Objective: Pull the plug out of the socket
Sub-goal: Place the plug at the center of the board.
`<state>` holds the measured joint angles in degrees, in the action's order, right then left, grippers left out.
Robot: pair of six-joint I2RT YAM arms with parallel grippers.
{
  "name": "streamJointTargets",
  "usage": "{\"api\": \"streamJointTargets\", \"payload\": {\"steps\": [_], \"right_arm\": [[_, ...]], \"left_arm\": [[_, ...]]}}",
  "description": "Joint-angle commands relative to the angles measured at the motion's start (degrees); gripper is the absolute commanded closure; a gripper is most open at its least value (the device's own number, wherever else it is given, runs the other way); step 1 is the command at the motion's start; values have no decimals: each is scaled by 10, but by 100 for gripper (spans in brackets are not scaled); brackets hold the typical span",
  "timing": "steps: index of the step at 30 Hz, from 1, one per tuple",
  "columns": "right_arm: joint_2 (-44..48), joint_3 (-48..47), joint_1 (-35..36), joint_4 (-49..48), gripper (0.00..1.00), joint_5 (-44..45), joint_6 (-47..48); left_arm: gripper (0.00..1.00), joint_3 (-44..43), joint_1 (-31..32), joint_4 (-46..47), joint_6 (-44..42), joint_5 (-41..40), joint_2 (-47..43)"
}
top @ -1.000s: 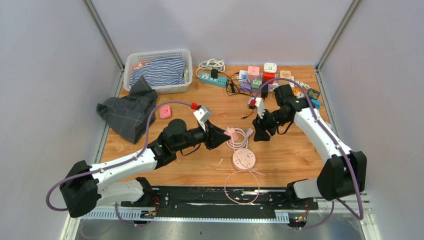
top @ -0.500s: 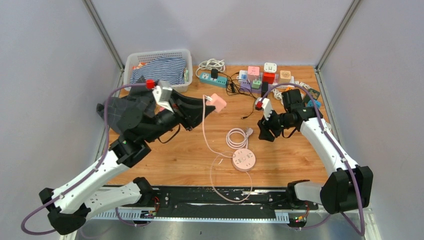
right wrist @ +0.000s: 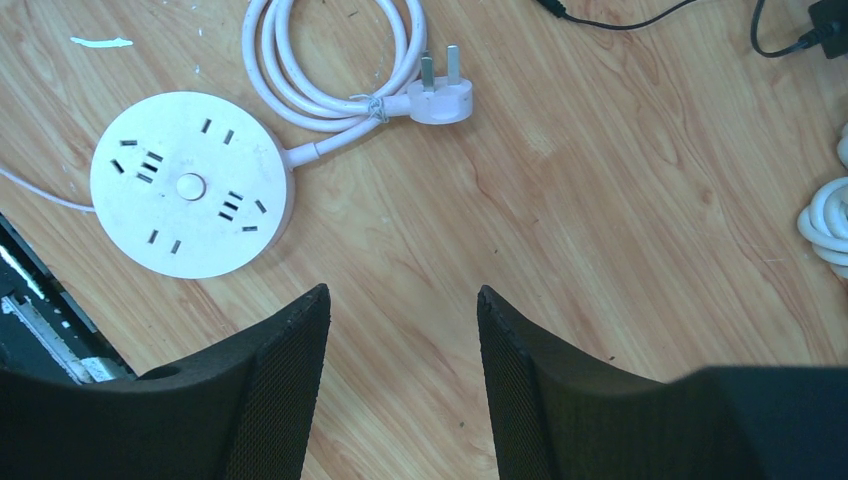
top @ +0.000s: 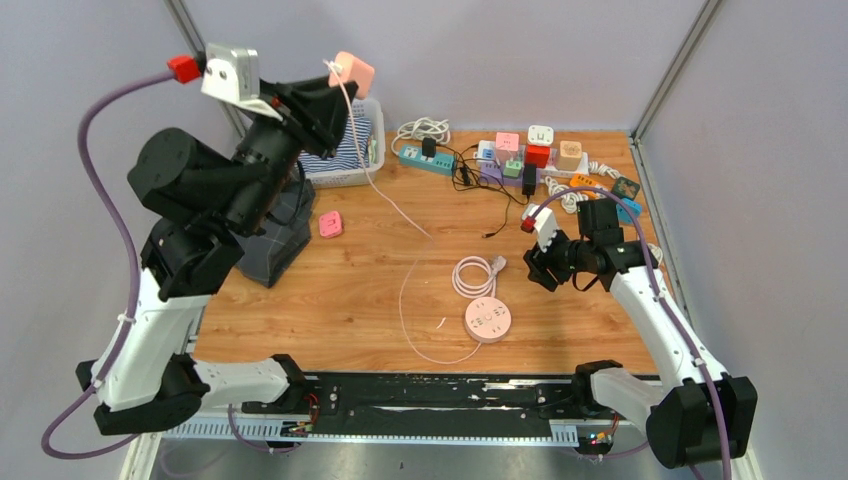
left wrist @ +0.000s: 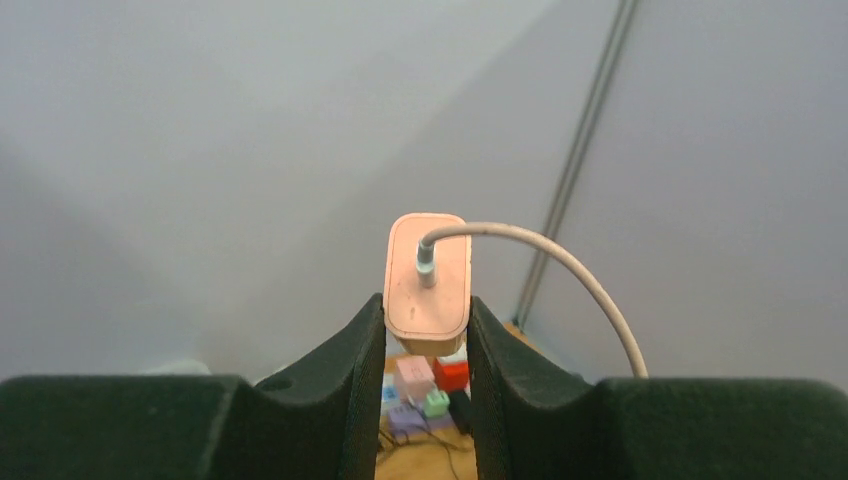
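Jaws of left gripper (left wrist: 425,318) clamp plug (left wrist: 428,280), long axis along fingers (left wrist: 345,390); right gripper (right wrist: 400,298) open.

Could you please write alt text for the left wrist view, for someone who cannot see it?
The left end effector grips a pink plug between its two black fingers, held up against plain grey walls. A pale cable arcs from its face to the right.

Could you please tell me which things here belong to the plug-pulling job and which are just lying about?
Job: pink square charger plug with its pale cable, clamped in the left fingers; round pink plastic socket hub.
Lying about: white plastic basket, teal power strip, coloured cube adapters, small pink block.
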<state>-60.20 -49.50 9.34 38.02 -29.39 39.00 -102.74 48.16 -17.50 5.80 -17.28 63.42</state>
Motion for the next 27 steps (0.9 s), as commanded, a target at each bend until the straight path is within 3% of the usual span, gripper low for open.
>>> {"api": "streamJointTargets", "payload": {"steps": [1, 9, 14, 18, 21, 23, 27], "right_arm": [[15, 15, -14, -11, 42, 3, 2], [13, 17, -14, -10, 42, -3, 5], [11, 16, -14, -7, 38, -16, 6], [13, 14, -14, 8, 31, -55, 18], [14, 15, -13, 10, 30, -63, 23], [15, 15, -12, 12, 30, -63, 24], [16, 16, -12, 13, 30, -67, 25]], "left_arm": [[100, -142, -3, -74, -70, -75, 60], [100, -376, -4, -49, -193, -196, 166], [100, -369, -4, 62, -263, -242, 158], [100, -284, -4, 65, -301, -264, 141], [100, -151, -26, 96, -292, -289, 107], [100, -28, -82, 117, -223, -260, 78], [100, 81, -220, 80, -50, -144, 69]]}}
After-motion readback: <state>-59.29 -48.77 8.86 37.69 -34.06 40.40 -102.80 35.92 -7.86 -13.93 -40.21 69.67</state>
